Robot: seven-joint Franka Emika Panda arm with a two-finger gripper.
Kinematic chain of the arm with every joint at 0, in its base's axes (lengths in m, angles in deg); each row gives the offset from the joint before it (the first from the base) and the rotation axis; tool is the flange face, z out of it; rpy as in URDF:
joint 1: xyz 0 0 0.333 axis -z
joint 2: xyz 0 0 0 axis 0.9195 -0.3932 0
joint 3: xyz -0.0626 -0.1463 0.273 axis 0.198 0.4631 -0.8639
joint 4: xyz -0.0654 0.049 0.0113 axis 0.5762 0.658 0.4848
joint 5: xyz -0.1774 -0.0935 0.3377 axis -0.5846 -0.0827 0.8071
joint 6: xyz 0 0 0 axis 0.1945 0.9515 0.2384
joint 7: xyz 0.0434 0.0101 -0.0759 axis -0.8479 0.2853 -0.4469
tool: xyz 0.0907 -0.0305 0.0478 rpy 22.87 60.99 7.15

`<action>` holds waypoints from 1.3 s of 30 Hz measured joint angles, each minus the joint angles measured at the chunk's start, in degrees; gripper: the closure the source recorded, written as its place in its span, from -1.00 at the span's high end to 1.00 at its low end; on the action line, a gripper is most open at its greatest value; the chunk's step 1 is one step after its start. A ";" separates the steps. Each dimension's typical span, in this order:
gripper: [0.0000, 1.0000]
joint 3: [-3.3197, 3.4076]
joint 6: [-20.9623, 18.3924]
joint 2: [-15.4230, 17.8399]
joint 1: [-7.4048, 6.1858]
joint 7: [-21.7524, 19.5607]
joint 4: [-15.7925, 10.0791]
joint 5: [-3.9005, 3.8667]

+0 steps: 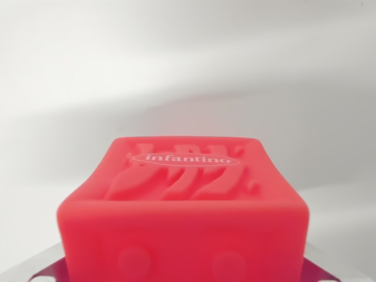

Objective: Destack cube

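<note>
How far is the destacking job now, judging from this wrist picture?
Done: nothing can be confirmed; no second cube or separated stack is in view. In hand: the red cube with the "infantino" logo fills the lower frame, close under the camera, metal gripper parts showing at its bottom edges; a grip cannot be judged. Left: lifting it away and placing it, apparently.

The red cube (pixel 183 208) looks like soft matt rubber or silicone, smooth, with raised moulded relief and a white printed label; beneath it, thin grey metal edges (pixel 44 271) show a dull sheen
</note>
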State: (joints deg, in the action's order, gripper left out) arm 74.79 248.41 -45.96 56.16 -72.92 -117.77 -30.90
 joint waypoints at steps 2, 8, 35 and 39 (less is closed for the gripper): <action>-1.00 0.00 0.84 -1.05 0.00 0.00 0.22 0.01; -1.00 0.00 2.93 -3.86 0.00 0.00 0.87 0.02; 1.00 -0.10 6.13 -8.06 0.07 0.00 2.05 0.04; 1.00 -0.10 6.13 -8.06 0.07 0.00 2.05 0.04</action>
State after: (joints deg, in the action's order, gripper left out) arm 74.69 254.54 -54.02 56.23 -72.91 -115.71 -30.87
